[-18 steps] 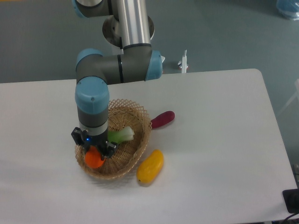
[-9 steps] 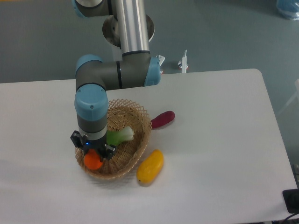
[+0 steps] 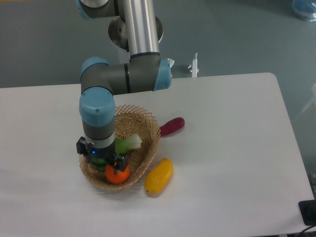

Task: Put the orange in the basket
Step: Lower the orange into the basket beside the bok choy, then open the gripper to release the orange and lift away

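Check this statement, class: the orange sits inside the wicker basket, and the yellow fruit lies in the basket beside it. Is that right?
Not quite. The orange is inside the basket, but the yellow fruit lies on the table just outside the rim, as the camera view shows.

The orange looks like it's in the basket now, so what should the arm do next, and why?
Probably lift the claw straight up. The orange lies inside the basket, beside the claw rather than clearly in its grip, next to a green vegetable, so rising clear should avoid nudging either one.
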